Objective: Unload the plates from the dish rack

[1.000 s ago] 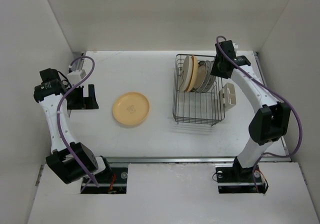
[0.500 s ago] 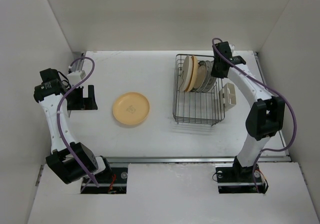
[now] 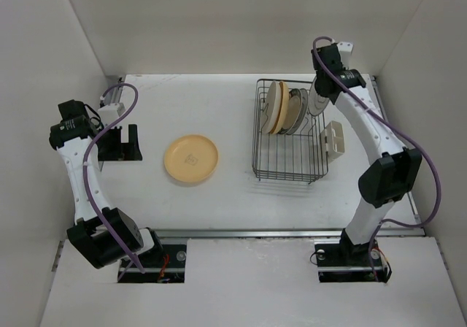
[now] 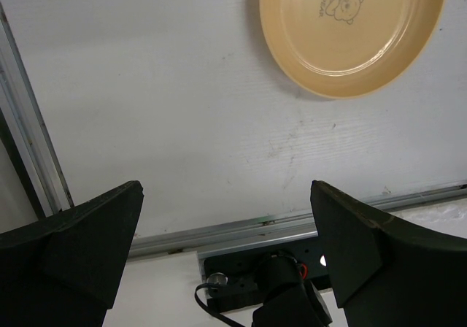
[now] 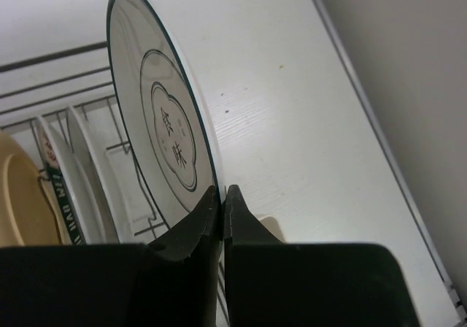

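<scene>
Now the right gripper (image 5: 221,195) is clamped tight on the rim of a white plate (image 5: 164,122), its fingers pressed together at the plate's 6 o'clock edge. The plate stands on edge; it has a thin dark rim line, a dark ring, and a lobed centre outline around two characters. From above it sits at the 1 o'clock corner of the black wire dish rack (image 3: 288,159). More plates (image 3: 281,108) stand on edge along the rack's 12 o'clock side: yellow-orange and cream ones toward 9 o'clock, white ones beside them. A beige holder (image 3: 334,139) hangs at the rack's 3 o'clock side. At the rack's 9 o'clock a yellow plate (image 4: 350,28) with a bear print lies flat on the table (image 3: 219,108). The left gripper (image 4: 226,217) is spread wide, holding nothing.
</scene>
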Action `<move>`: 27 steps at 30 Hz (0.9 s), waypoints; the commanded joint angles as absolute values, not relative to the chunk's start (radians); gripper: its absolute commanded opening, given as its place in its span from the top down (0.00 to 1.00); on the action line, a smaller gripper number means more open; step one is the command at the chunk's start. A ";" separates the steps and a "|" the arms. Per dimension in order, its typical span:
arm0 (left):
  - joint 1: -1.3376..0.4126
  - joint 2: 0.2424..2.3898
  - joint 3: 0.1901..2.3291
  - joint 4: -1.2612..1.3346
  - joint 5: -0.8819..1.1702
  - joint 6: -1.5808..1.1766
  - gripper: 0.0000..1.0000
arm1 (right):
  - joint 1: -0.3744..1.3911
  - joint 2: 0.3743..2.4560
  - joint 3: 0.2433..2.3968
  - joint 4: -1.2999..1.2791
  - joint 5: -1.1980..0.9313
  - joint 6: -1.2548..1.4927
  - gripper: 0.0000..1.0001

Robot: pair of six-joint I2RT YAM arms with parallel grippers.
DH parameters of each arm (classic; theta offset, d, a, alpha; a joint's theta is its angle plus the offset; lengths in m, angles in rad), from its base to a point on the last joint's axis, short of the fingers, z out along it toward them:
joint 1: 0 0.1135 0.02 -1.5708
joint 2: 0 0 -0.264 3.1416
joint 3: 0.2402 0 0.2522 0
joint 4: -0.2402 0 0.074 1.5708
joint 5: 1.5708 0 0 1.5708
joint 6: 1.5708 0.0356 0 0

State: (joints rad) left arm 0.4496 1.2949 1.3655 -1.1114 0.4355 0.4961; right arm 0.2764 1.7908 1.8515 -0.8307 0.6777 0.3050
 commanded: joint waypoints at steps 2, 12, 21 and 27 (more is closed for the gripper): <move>0.449 1.275 1.371 -1.132 0.439 0.508 0.01 | 0.284 1.723 1.950 -0.864 0.847 0.275 1.00; 0.449 1.275 1.371 -1.123 0.439 0.497 0.01 | 0.328 1.657 2.124 -0.873 0.858 0.256 1.00; 0.449 1.295 1.362 -1.134 0.561 0.477 0.01 | 0.460 1.695 2.112 -0.534 0.297 0.271 1.00; 0.449 1.295 1.341 -1.154 0.595 0.506 0.01 | 0.512 1.985 2.187 -0.379 -0.081 0.444 1.00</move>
State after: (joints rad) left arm 0.4492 1.2949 1.3602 -1.1225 0.5415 0.4889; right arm 0.4889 1.8454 2.1532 -0.5282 0.1722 0.3340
